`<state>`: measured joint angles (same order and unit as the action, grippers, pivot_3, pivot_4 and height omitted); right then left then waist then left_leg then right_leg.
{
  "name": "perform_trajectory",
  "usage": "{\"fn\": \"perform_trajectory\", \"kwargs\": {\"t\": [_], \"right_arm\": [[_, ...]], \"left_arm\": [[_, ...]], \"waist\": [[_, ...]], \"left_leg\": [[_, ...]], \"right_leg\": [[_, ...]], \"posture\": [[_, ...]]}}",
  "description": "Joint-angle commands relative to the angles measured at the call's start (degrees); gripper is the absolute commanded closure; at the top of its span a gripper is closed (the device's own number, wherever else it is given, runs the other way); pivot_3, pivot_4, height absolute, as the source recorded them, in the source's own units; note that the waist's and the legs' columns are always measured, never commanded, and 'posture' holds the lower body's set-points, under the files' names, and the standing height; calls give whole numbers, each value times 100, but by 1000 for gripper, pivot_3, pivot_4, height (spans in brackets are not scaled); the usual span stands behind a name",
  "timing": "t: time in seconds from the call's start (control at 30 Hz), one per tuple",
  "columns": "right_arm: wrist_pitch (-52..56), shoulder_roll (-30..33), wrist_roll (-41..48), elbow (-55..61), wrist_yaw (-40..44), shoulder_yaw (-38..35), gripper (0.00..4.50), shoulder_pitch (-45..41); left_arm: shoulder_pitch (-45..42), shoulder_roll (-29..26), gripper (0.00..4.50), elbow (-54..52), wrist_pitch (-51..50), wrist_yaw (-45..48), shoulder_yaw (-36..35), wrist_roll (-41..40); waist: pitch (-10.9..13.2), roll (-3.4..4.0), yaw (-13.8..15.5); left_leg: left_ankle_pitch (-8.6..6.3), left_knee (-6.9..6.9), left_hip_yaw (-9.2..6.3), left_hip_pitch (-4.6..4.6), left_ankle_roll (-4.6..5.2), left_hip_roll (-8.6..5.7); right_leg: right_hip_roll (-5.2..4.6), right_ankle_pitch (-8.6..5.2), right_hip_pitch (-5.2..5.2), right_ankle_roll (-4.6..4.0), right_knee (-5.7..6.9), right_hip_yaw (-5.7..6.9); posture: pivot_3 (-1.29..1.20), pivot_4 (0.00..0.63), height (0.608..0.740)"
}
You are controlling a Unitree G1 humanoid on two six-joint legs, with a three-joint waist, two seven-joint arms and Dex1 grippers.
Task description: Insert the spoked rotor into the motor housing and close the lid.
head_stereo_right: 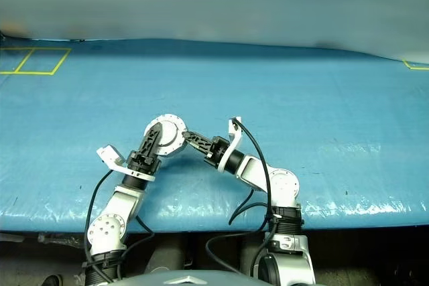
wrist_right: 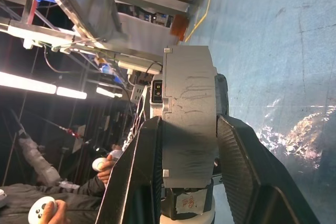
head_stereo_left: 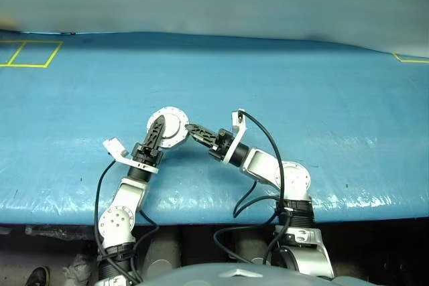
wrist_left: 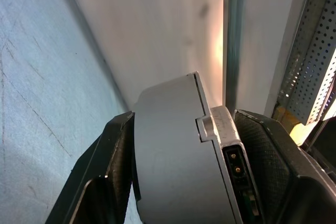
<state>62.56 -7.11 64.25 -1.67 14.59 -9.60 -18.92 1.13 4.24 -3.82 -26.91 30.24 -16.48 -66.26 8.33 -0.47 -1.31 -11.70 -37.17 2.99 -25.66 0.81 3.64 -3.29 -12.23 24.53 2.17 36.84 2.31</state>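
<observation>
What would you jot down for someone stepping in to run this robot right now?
Left gripper: its fingers straddle the round silver motor housing, held roughly flat above the blue table.
Right gripper: shut on the same housing from the other side.
Lid: appears closed against the housing, plain grey face out.
Spoked rotor: presumably inside already.
Left: confirm the lid is fully seated, then set the unit down.

the motor housing (wrist_right: 189, 114) is matt grey metal, its rim faintly scratched; the lid (head_stereo_left: 175, 125) shows a pale silvery face. gripper fingers (wrist_left: 265, 156) are black plastic with finely textured pads. the table (head_stereo_left: 301, 98) wears a glossy, wrinkled blue plastic sheet.
</observation>
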Motion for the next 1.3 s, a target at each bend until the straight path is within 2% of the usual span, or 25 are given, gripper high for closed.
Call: {"fn": "perform_trajectory", "kwargs": {"t": [0.03, 0.2, 0.4, 0.63, 0.87, 1.03, 1.3], "right_arm": [[-80, -170, 195, 265, 190, 104, 3318, -45], [-256, -95, -39, 289, 352, 190, 3318, -51], [-636, -148, -552, 136, 86, 192, 1368, -90], [-1089, -80, -1008, 105, -15, 310, 1368, -56], [-1293, -13, -1229, 66, 27, 245, 1368, -70], [-1309, 58, -1295, 156, 88, 282, 1368, -31], [-1334, 30, -1379, 158, 146, 289, 1368, -45]], "left_arm": [[-23, 108, 1861, -48, 62, -63, 110, 160], [-103, 155, 1861, 56, 153, -229, 46, 181], [-205, 142, 1861, 191, 353, -466, -29, 359], [-330, 228, 1861, 387, 892, -742, -235, 723], [-807, 279, 1861, 635, 2160, -1613, -1080, 887], [-1423, -140, 1861, 931, 2968, -2573, -1637, 1450], [-1883, -775, 1861, 1647, 2904, -3259, -1728, 2183]], "waist": [[0, 0, 2], [0, 0, 4], [0, -1, 4], [1, -3, 6], [5, -16, 7], [10, -46, 72], [18, -72, 70]], "left_leg": [[0, 0, 0, 0, 0, 0], [0, -1, 0, 0, 0, 0], [0, -2, 2, 0, 0, -1], [0, -2, 3, 0, 0, -1], [0, -2, 5, 0, 0, 1], [0, -4, 9, -1, 0, -2], [1, -9, 8, -2, 0, -4]], "right_leg": [[0, 0, 0, 0, 0, 0], [0, 0, -1, 1, 0, 0], [1, 2, -1, 3, 1, 0], [1, 2, -1, 4, 0, 1], [4, 5, -1, 5, 2, 1], [3, 35, -4, 9, -2, 1], [1, 41, -10, 15, -3, 4]], "posture": [[0, 150, 740], [0, 150, 740], [0, 150, 740], [0, 150, 740], [0, 150, 740], [0, 150, 740], [0, 150, 740]]}}
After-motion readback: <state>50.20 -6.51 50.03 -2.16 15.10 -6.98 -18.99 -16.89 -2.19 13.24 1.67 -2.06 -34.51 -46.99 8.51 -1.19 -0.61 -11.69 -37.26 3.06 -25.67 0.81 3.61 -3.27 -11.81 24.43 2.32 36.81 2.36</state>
